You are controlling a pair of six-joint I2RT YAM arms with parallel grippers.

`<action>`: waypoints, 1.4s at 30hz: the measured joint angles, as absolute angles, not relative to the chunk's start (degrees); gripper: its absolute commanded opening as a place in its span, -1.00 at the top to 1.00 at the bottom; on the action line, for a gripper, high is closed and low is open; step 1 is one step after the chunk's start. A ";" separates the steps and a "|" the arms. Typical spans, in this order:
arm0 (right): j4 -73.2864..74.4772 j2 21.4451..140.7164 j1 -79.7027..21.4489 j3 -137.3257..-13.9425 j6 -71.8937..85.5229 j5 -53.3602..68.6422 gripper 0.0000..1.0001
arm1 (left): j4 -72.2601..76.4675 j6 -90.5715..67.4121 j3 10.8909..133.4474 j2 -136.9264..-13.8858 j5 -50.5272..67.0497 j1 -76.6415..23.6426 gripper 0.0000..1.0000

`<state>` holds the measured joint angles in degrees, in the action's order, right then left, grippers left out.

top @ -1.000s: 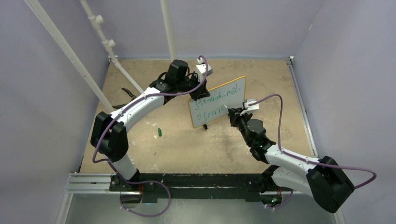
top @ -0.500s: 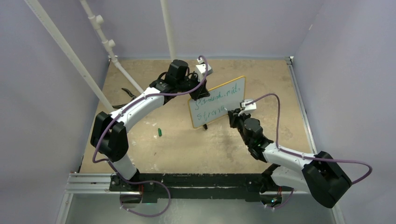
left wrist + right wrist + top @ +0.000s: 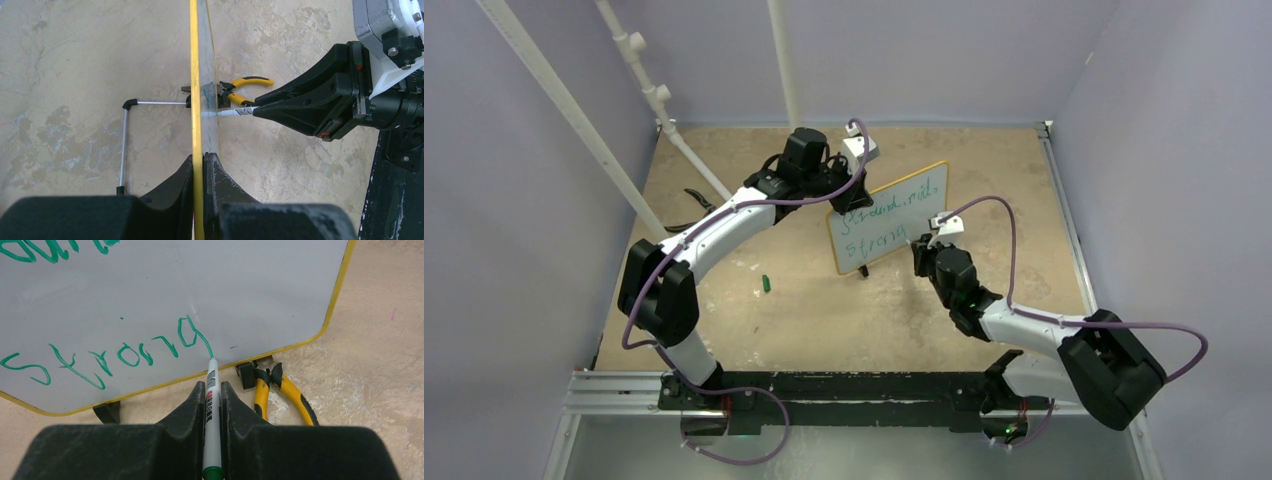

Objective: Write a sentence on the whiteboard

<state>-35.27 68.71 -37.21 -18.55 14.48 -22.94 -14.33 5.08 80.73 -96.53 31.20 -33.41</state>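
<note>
Right, step in hand looks like the descender of the "g" ending the second line.

- Bench [image 3: 824, 320]: the whiteboard [image 3: 916, 212] stands on it near the middle, propped on its feet, face toward the right arm.
- Left claw [image 3: 202, 160]: clenched on the board's yellow frame at the top edge, one finger on each side. It is the brace. It should hold rigid, because the marker push would likely rock a board this light on its feet.
- Right claw [image 3: 212, 387]: clenched on a green marker [image 3: 211, 405], barrel gripped between the fingers with the tip sticking out ahead.
- Sentence [image 3: 125, 355]: two green lines. The lower reads "strong"; only the bottoms of the upper line's letters show in the wrist view.
- Relative position: the board face is directly ahead of the right claw and close. The tip touches the board at the foot of the "g" tail, just above the bottom frame, toward the lower right corner.
- To do it well: light, even pressure, and lift off before the tip hits the frame. The white area right of the "g" is free for any next word.
- Risk: yellow-handled pliers [image 3: 280, 390] lie on the bench beside the foot nearest the tip, so the claw should not dip low there.
- Small green piece [image 3: 765, 283], probably the marker cap, lies well apart to the left.
</note>
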 measured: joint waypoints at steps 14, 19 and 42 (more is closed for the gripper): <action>-39.48 58.33 -37.12 -15.33 14.13 -15.14 1.00 | -13.96 5.10 80.51 -96.51 31.33 -33.43 1.00; -41.54 57.71 -37.12 -14.96 13.74 -11.73 1.00 | -13.85 5.10 80.44 -96.47 31.33 -33.43 1.00; -41.65 62.63 -37.23 -14.98 13.34 -9.93 1.00 | -13.72 5.10 80.31 -96.42 31.33 -33.43 1.00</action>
<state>-41.65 62.63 -37.23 -14.98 13.34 -9.93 -13.72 5.10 80.31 -96.42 31.33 -33.43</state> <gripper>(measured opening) 0.139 0.063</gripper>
